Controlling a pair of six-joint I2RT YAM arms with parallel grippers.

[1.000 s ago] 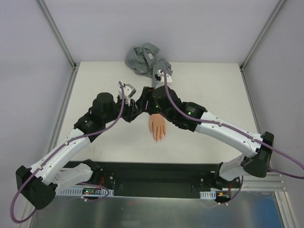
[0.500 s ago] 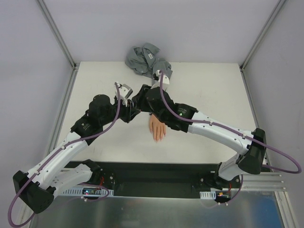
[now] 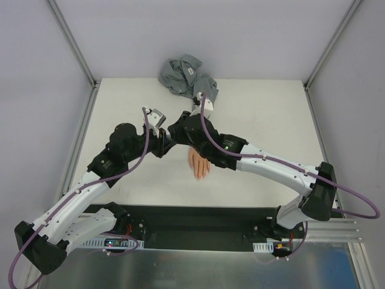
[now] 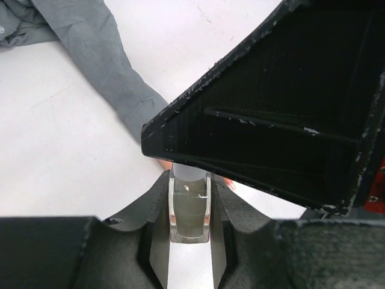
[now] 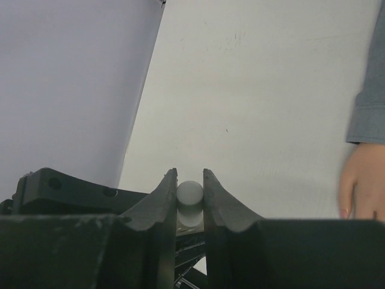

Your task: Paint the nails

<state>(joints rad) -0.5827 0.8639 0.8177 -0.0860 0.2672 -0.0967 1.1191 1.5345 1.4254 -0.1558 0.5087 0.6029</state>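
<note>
My left gripper [image 4: 190,180] is shut on a small clear bottle [image 4: 190,208], held upright between its pads. My right gripper [image 5: 190,180] has its fingers pressed on both sides of the bottle's round white cap [image 5: 190,194]. In the top view the two grippers meet at the left gripper [image 3: 167,143] and the right gripper [image 3: 176,133], just left of the peach mannequin hand [image 3: 199,164]. The hand lies flat with its fingers toward the arm bases and its grey sleeve [image 4: 114,78] running to the back. A pinkish nail can be made out on the thumb.
The rest of the grey shirt [image 3: 183,72] is bunched at the table's back edge. The black base rail [image 3: 192,226] runs along the near edge. Pale walls [image 5: 60,78] and metal frame posts [image 3: 75,45] enclose the table.
The right arm has swung left to the left gripper and its jaws have closed in on the bottle's cap. The left arm shifted slightly left, still holding the bottle.
</note>
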